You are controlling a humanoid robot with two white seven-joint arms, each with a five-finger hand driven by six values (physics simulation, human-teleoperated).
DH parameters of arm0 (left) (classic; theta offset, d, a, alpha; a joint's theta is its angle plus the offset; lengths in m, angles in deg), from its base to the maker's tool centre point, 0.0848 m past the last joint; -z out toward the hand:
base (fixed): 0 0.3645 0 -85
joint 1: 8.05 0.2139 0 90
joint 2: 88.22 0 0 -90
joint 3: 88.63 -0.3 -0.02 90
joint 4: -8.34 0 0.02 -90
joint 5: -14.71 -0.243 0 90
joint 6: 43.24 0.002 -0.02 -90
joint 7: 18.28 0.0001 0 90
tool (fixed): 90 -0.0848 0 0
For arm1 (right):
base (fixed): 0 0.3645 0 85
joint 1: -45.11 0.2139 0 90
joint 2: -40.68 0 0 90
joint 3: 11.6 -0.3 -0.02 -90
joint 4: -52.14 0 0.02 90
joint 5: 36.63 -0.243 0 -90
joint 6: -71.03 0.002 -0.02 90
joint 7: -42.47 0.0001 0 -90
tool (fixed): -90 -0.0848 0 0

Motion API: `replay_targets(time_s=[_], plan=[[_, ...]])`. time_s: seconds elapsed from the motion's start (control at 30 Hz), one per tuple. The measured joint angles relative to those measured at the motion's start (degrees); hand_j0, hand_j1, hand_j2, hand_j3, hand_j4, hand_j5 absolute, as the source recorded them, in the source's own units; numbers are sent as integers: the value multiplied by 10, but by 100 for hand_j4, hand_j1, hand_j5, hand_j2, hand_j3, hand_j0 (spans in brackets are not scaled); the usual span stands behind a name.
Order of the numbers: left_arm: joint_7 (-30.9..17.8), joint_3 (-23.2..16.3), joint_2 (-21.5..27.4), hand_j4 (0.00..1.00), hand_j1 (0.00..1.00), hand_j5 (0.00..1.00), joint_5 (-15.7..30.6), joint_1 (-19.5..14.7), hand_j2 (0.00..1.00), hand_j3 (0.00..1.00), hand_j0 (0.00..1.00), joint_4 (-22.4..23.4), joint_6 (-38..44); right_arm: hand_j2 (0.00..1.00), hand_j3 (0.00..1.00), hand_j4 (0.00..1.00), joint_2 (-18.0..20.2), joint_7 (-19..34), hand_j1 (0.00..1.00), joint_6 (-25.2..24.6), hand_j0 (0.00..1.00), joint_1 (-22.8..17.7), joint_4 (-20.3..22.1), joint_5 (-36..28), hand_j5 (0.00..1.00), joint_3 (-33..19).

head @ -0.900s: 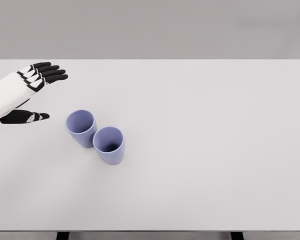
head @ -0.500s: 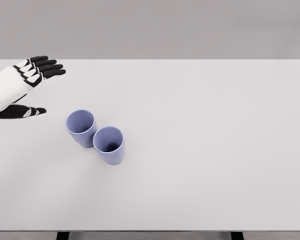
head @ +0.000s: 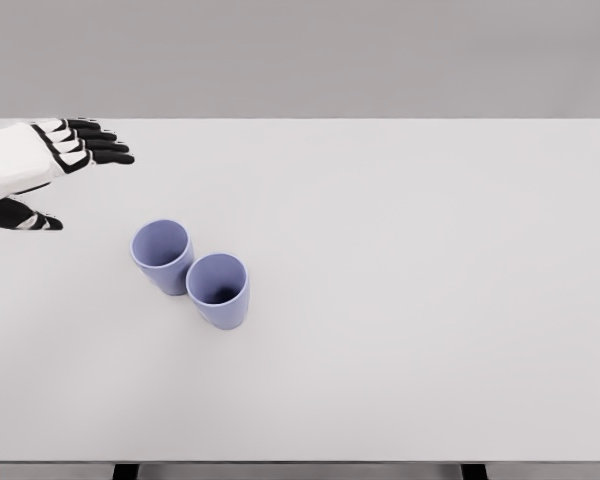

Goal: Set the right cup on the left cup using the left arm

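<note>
White table (head: 430, 300), dark legs below, plain grey wall (head: 300, 55)

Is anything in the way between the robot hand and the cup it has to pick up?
No. The left cup stands nearer the open left robot hand than the right cup does, and the two cups look to be touching. The white table shows nothing between the hand and the left cup.

We have a single view, from the camera on our head, looking forward and steeply down onto the white table (head: 410, 300). It stands far enough back that the table's far edge, both far corners and most of its near edge fit in frame, with a plain grey backdrop above. Our left robot hand (head: 40, 170) enters at the picture's left edge. No second view shares the scene.
</note>
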Motion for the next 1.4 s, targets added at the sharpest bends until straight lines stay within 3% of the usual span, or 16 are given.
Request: replay_targets(time_s=[0.07,0.17,0.3,0.43,0.47,0.53,0.77,0.8,0.9,1.0,1.17,1.3,1.4], plan=[[-48,-2,-12,100,100,100,37,-10,100,100,100,-3,-1,100,100,100,0,0,100,0,100,0,0,0,100,0],[-79,-5,-19,100,100,100,66,-33,100,100,100,-9,-1,100,100,100,0,0,100,0,100,0,0,0,100,0],[-93,-19,-28,100,100,100,77,-73,100,100,100,-12,-1,100,100,100,0,0,100,0,100,0,0,0,100,0],[-97,-37,-70,100,100,100,80,-94,100,100,100,-14,-1,100,100,100,0,0,100,0,100,0,0,0,100,0],[-97,-46,-75,100,100,100,76,-119,100,100,100,-14,-3,100,100,100,0,0,100,0,100,0,0,0,100,0],[-97,-84,-76,100,100,100,80,-194,100,100,100,-14,0,100,100,100,0,0,100,0,100,0,0,0,100,0],[-98,-288,-71,100,100,100,84,-330,100,100,100,-16,-1,100,100,100,0,0,100,0,100,0,0,0,100,0],[-98,-318,-71,100,100,100,92,-366,100,100,100,-16,0,100,100,100,0,0,100,0,100,0,0,0,100,0],[-98,-407,-71,97,97,97,129,-431,97,97,97,-16,0,100,100,100,0,0,100,0,100,0,0,0,100,0],[-98,-472,-70,98,98,98,174,-461,98,98,98,-16,-1,100,100,100,0,0,100,0,100,0,0,0,100,0],[-98,-518,-57,99,99,99,243,-477,99,99,99,-16,-1,100,100,100,0,0,100,0,100,0,0,0,100,0],[-98,-537,-51,99,99,99,260,-483,99,99,99,-17,1,100,100,100,0,0,100,0,100,0,0,0,100,0],[-98,-562,-51,100,100,100,248,-483,100,100,100,-17,29,100,100,100,0,0,100,0,100,0,0,0,100,0]])
